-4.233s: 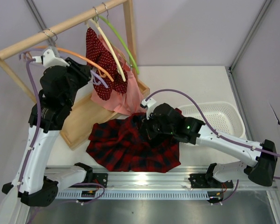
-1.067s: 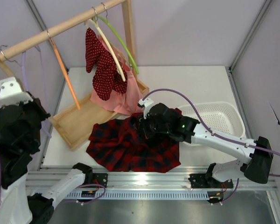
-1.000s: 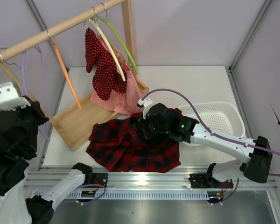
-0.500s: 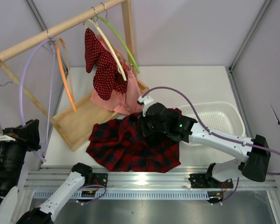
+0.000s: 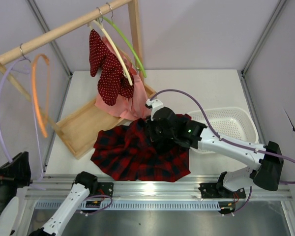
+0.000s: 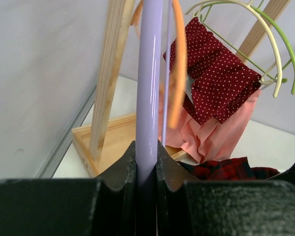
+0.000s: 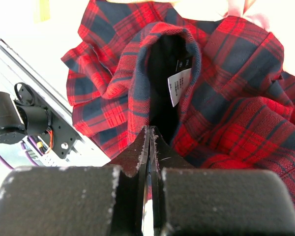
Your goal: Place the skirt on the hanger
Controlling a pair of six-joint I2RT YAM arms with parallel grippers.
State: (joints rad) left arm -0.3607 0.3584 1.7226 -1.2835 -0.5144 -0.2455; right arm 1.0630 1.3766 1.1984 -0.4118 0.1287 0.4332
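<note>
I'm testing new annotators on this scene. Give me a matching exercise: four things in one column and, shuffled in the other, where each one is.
1. lavender hanger
2. plaid skirt
3. red dotted garment
4. white basket

A. hanging on the wooden rack
B. standing on the table, at the right
C. clamped in the left gripper
D. spread on the table, pinched by the right gripper

Pairs: 1-C, 2-D, 3-A, 4-B
</note>
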